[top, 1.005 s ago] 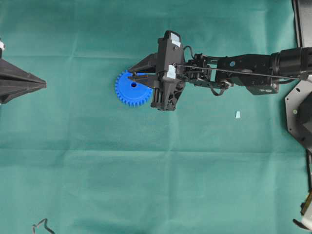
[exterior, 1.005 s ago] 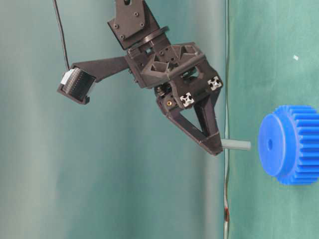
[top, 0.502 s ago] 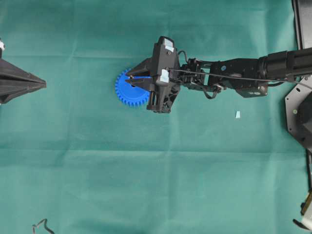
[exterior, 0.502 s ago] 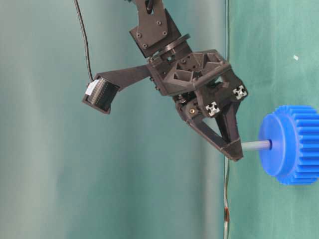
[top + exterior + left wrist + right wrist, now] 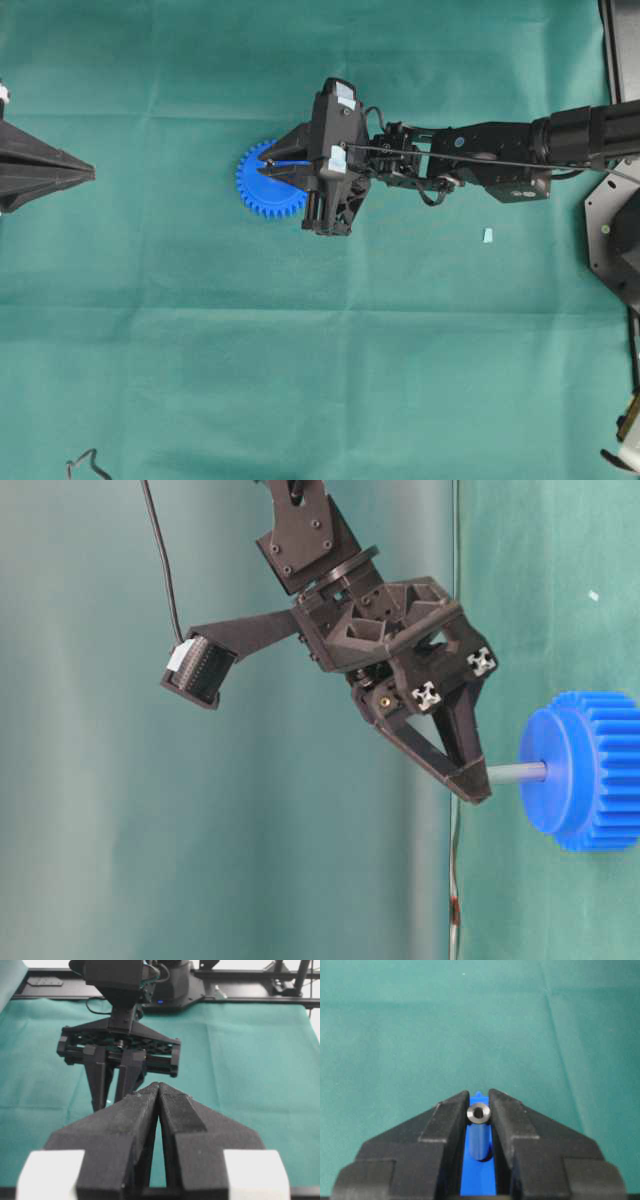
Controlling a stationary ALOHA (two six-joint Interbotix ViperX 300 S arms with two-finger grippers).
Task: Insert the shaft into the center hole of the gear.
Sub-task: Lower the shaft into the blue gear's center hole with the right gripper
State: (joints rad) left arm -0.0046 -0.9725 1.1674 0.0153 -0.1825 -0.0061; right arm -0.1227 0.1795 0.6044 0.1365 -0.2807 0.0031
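So the right gripper (image 5: 478, 788) is clamped on the shaft (image 5: 517, 772), a small grey metal pin, and in the table-level view the pin runs straight across from the fingertips into the flat face of the gear (image 5: 582, 771) at the right edge of the frame, its far end sitting right at the center hole (image 5: 545, 771). How deep it actually goes in I honestly can't tell, only that the tip meets the face at the middle. The gear is bright blue with lots of little teeth and lies on the green cloth (image 5: 300, 350). In the overhead view the same gripper (image 5: 268, 169) covers the right half of the gear (image 5: 262, 190), a bit left of center in the upper half of the frame, with the arm reaching in from the right. The right wrist view looks down the pin end-on: the shaft (image 5: 479, 1113) shows as a shiny ring pinched between the two black fingers (image 5: 447, 1127), blue gear (image 5: 478, 1175) peeking through the gap below. The left gripper (image 5: 159, 1089) has its jaws pressed together on nothing, parked at the far left edge of the overhead view (image 5: 88, 175), well apart from the gear. There's also a small pale blue scrap (image 5: 488, 235) on the cloth right of center.
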